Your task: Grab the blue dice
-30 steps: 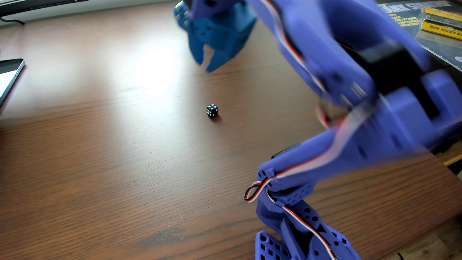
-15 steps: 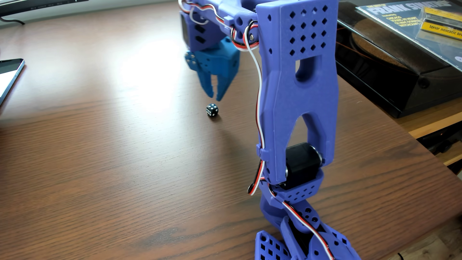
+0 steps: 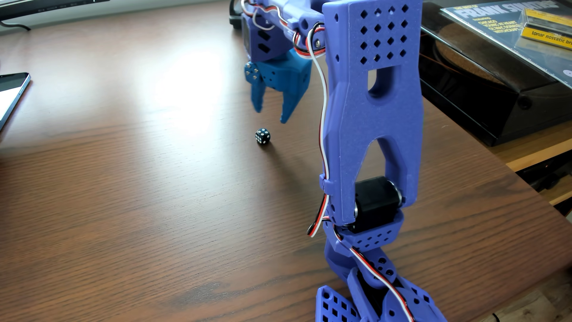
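Observation:
The blue dice (image 3: pixel 262 136) is a tiny navy cube with white pips, resting on the brown wooden table (image 3: pixel 123 185) near the middle of the other view. My gripper (image 3: pixel 270 115) hangs a little above and just beyond it, pointing down. Its two blue fingers are spread apart with nothing between them. The left fingertip (image 3: pixel 257 106) sits higher than the right one (image 3: pixel 284 119). Gripper and dice are apart.
The purple arm (image 3: pixel 371 108) rises from its base at the bottom right. A phone (image 3: pixel 12 93) lies at the left table edge. A black turntable (image 3: pixel 495 86) with a record sleeve stands at the right. A monitor foot (image 3: pixel 46 6) is at the top left.
The arm swung in and down toward the dice over the last second. Since half a second ago the gripper has shifted slightly right and its fingers have spread wider. The dice has not moved.

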Motion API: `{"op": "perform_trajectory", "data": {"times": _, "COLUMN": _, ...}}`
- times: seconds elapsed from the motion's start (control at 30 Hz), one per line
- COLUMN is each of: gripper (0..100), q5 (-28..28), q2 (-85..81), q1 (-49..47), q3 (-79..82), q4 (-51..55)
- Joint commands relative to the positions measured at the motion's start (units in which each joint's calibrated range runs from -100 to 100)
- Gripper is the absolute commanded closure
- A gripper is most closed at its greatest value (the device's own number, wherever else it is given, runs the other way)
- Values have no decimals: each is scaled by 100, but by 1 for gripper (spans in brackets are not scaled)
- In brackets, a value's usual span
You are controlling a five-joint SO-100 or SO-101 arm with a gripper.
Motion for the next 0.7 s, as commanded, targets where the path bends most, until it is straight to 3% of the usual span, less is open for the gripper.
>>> {"op": "perform_trajectory", "data": {"times": 0.0, "gripper": 77, "q5": -90, "q2": -144, "q1": -174, "q3": -360, "q4": 39}}
{"op": "perform_trajectory", "data": {"times": 0.67, "gripper": 79, "q5": -37, "q2": 551, "q1": -68, "q3": -396, "q4": -46}}
